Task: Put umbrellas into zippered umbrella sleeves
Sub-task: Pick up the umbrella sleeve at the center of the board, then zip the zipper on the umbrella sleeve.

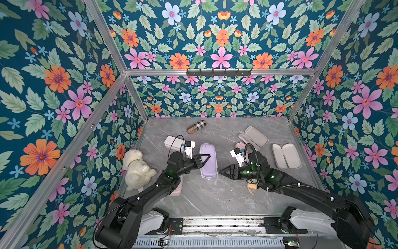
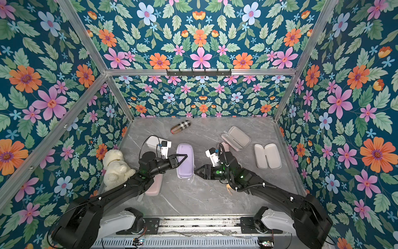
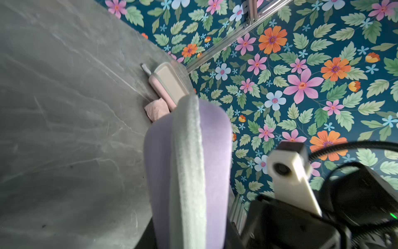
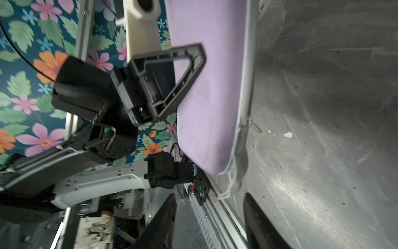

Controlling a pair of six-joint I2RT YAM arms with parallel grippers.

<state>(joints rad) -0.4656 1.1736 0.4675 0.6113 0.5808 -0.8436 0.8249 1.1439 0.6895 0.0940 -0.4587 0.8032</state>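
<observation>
Nearest you, the right gripper [image 1: 221,172] hangs empty with its fingers spread, just off the near corner of the shut lavender hard clamshell sleeve [image 1: 209,172] (no lavender umbrella shows, so it is likely inside). The left gripper holds the sleeve up off the table, pinched between its fingers. Farther back, a pale pink folded umbrella [image 1: 239,146] lies just beside the open pink sleeve [image 1: 255,135], handy for loading.

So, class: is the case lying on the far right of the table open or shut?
Open. The case lies spread flat, its two grey-beige halves face up side by side, and nothing shows inside either half.
</observation>
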